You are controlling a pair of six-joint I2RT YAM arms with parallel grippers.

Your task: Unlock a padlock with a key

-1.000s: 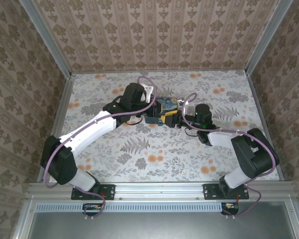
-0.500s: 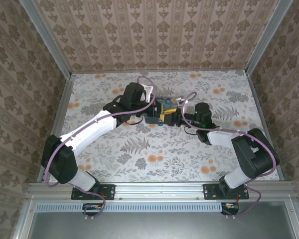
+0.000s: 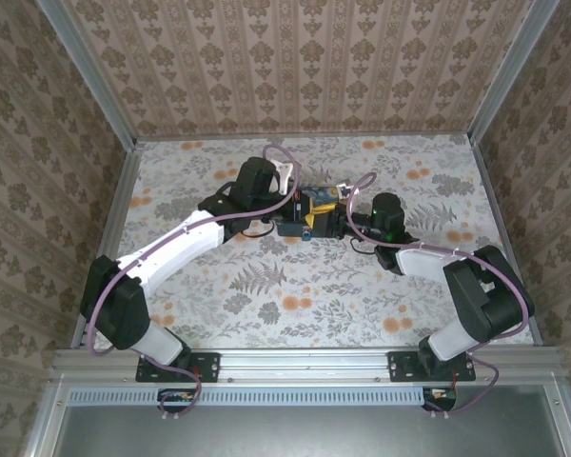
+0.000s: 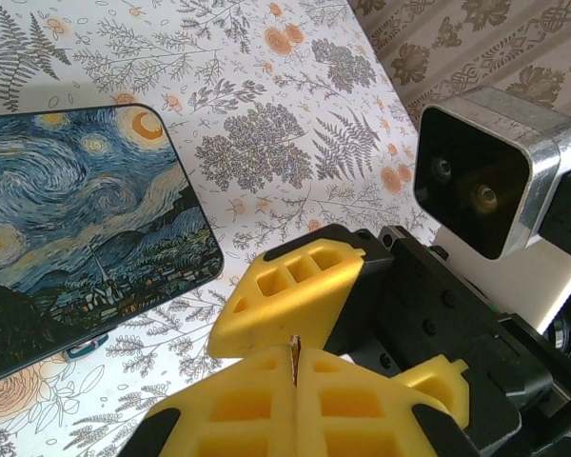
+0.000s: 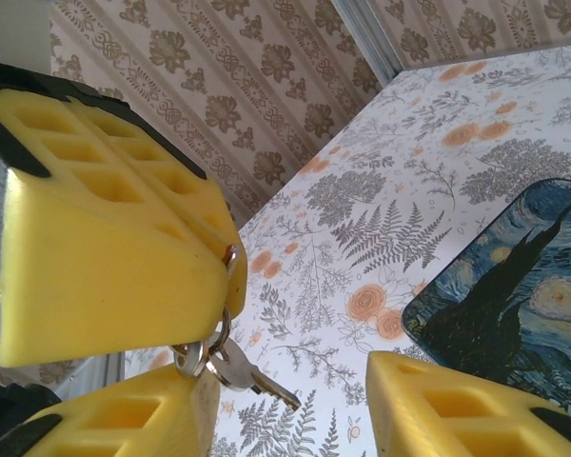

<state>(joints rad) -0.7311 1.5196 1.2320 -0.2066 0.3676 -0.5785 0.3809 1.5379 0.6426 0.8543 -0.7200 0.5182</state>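
My left gripper (image 4: 293, 354) is shut on a key, of which a thin brass sliver (image 4: 293, 345) shows between its yellow fingers. In the right wrist view those left fingers (image 5: 114, 267) fill the upper left. A key ring (image 5: 195, 357) and a second silver key (image 5: 252, 376) hang below them. My right gripper (image 5: 293, 376) is open. The hanging key sits between its fingers, close to the left one (image 5: 124, 419). In the top view the left gripper (image 3: 305, 217) and the right gripper (image 3: 328, 214) meet at mid-table. The padlock is at the front of the box.
A box with a dark Starry Night lid stands on the floral table just behind the grippers. The right wrist camera housing (image 4: 485, 181) sits close to the left gripper. Patterned walls enclose the table.
The right gripper has risen a little and its jaws have narrowed. The left arm has stayed still, its grip unchanged.
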